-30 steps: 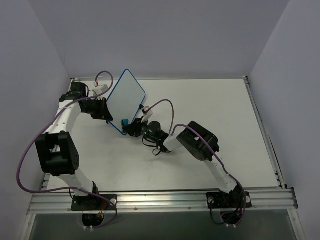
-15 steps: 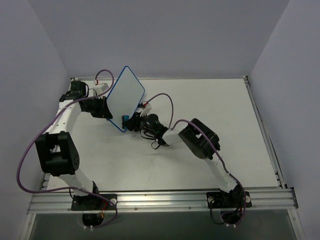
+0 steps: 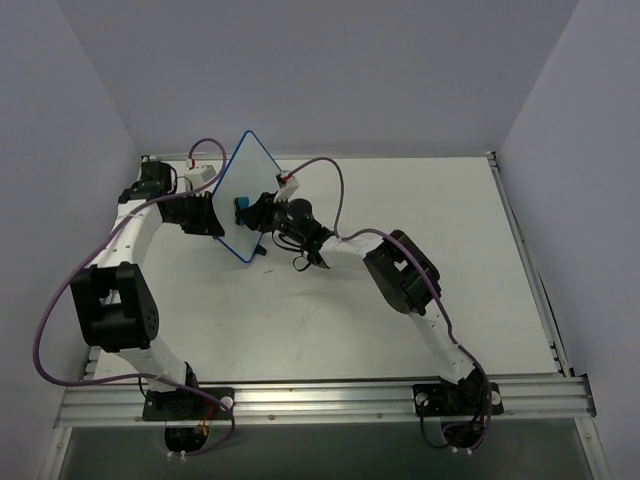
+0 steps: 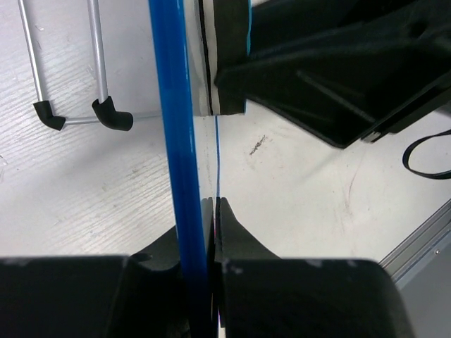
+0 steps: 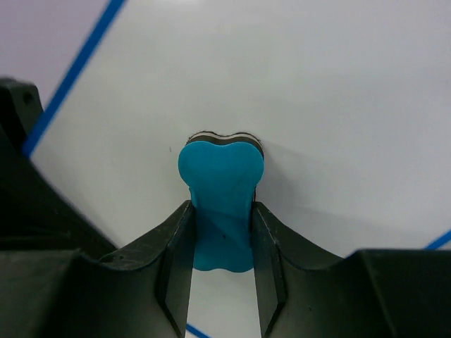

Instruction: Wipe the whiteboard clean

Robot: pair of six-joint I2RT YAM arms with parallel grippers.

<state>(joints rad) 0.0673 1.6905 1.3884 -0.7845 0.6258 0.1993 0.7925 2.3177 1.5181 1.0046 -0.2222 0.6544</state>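
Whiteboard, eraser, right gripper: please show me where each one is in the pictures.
whiteboard (image 3: 250, 170), top external view, on its white face.
eraser (image 5: 222, 169), right wrist view, on its blue top.
right gripper (image 5: 220, 211), right wrist view, midway between its fingertips.

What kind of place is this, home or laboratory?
Probably a laboratory robot cell: a white table boxed in by plain walls, with left arm and right arm bolted to an aluminium rail.

Far left: whiteboard (image 3: 243, 190) stands tilted on edge and bars the way between the two arms. Left gripper (image 4: 204, 229) clamps its frame. Right gripper (image 5: 222, 211), pinching the blue eraser (image 5: 222, 176), crowds its face. I note the left wall (image 3: 60, 150) close behind. The table (image 3: 450, 220) lies open on the right.
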